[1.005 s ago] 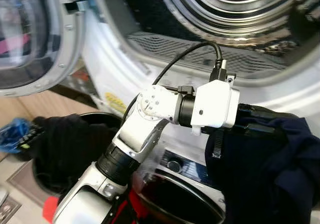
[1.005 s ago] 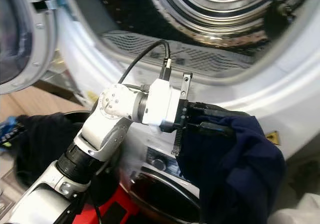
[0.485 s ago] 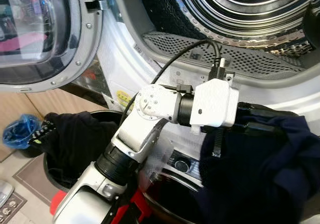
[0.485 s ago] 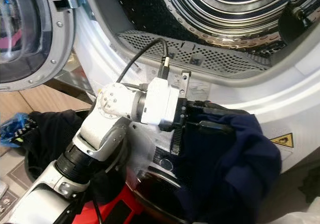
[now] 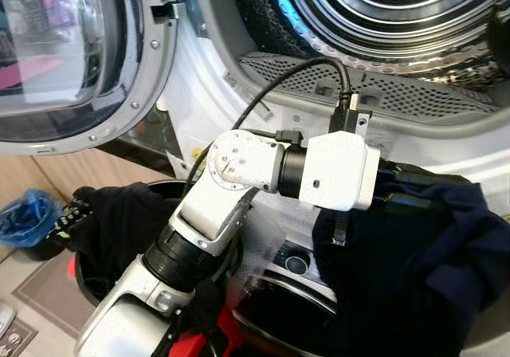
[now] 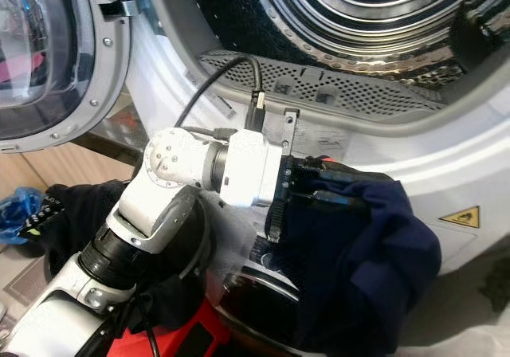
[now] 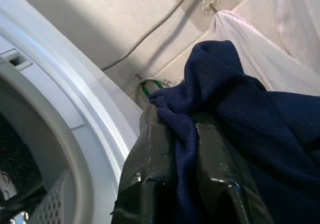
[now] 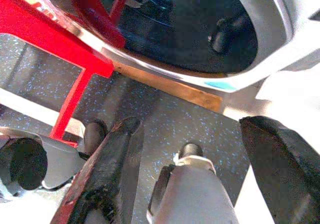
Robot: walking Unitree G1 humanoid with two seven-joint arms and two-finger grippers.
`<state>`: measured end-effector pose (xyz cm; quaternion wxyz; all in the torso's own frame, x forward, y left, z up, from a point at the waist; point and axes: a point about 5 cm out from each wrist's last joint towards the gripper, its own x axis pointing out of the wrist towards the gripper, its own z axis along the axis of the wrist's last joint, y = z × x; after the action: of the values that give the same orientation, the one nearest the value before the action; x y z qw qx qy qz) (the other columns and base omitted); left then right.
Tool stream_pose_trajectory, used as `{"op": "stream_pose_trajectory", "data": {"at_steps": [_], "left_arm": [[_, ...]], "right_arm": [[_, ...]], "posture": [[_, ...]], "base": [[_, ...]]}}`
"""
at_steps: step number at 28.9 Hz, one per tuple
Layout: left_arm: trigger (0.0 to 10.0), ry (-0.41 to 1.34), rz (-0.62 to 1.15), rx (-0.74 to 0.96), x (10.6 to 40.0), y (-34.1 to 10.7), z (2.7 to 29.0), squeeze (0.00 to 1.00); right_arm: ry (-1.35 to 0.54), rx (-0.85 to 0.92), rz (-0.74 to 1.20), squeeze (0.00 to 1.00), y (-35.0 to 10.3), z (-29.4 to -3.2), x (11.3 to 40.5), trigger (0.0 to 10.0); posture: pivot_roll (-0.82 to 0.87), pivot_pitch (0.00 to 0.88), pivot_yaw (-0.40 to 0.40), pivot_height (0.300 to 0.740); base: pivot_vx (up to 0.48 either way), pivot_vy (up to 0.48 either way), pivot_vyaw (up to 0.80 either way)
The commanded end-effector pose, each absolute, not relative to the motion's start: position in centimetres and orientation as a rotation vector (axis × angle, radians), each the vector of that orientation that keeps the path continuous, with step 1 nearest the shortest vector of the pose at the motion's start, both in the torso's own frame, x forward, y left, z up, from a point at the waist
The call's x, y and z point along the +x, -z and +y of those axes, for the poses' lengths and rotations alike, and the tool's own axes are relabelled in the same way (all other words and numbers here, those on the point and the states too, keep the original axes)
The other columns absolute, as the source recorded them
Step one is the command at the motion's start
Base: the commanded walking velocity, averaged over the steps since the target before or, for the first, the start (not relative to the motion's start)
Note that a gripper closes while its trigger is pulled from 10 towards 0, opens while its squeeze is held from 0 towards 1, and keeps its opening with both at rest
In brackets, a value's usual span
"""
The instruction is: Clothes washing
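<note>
Drum of the washer is seen through the open porthole, its ribbed steel wall bare where visible, with the round glass door swung wide to the robot's left. A navy garment is clamped between the fingers of the left gripper and is held up in front of the washer's white front, just below the lip of the opening; the cloth is draped over the fingers and hangs down from them. Below the left arm, a dark round basket is set on the floor and black clothes are heaped in it, spilling over its rim. A small bin lined with a blue plastic bag stands beside the basket. The right gripper is held low over the speckled floor with its fingers spread apart and nothing between them.
</note>
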<state>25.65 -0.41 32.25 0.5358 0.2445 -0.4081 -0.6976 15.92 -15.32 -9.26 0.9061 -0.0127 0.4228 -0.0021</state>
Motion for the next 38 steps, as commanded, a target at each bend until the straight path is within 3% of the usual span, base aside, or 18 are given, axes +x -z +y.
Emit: {"op": "stream_pose_trajectory", "data": {"at_steps": [1, 8, 10, 12, 20, 25, 31, 38], "left_arm": [[10.0, 1.656, -1.011, 0.587, 25.4, -32.9, -0.3, 0.0], [10.0, 1.612, -1.025, 0.575, 25.6, -33.2, -0.3, 0.0], [10.0, 1.409, -1.063, 0.713, 27.9, -34.4, 0.2, 0.0], [10.0, 1.314, -1.091, 0.744, 29.0, -35.5, 0.6, 0.0], [10.0, 1.328, -1.161, 0.81, 29.4, -37.3, 0.8, 0.0], [10.0, 1.099, -1.216, 0.875, 31.1, -39.5, 1.3, 0.0], [10.0, 0.778, -1.14, 0.832, 34.2, -42.2, 3.7, 0.0], [10.0, 0.755, -0.984, 0.547, 36.5, -41.8, 5.7, 0.0]], "right_arm": [[0.001, -0.019, 0.885, 0.0, 9.4, -15.0, 15.7, 10.0], [0.006, -0.014, 0.888, 0.0, 9.4, -15.0, 15.5, 10.0], [0.007, -0.015, 0.89, 0.0, 9.5, -15.0, 15.4, 10.0], [0.008, -0.016, 0.891, 0.0, 9.5, -15.0, 15.4, 10.0], [0.011, -0.016, 0.886, 0.0, 9.4, -15.0, 15.6, 10.0], [0.016, -0.017, 0.885, 0.0, 9.4, -15.1, 15.6, 10.0], [0.021, -0.017, 0.887, 0.0, 9.4, -15.1, 15.6, 10.0], [0.027, -0.018, 0.884, 0.0, 9.4, -15.1, 15.6, 10.0]], "posture": [[0.1, 0.081, 0.008, 0.74], [0.09, 0.085, 0.01, 0.74], [0.09, 0.085, 0.01, 0.74], [0.1, 0.083, 0.012, 0.74], [0.1, 0.081, 0.012, 0.74], [0.09, 0.078, 0.014, 0.74], [0.09, 0.077, 0.015, 0.74], [0.09, 0.076, 0.017, 0.74]], "base": [[0.0, 0.0, 0.0], [0.0, 0.0, 0.0], [0.0, 0.0, 0.0], [0.0, 0.0, 0.0], [0.0, 0.0, 0.0], [0.0, 0.0, 0.0], [0.0, 0.0, 0.0], [0.0, 0.0, 0.0]]}}
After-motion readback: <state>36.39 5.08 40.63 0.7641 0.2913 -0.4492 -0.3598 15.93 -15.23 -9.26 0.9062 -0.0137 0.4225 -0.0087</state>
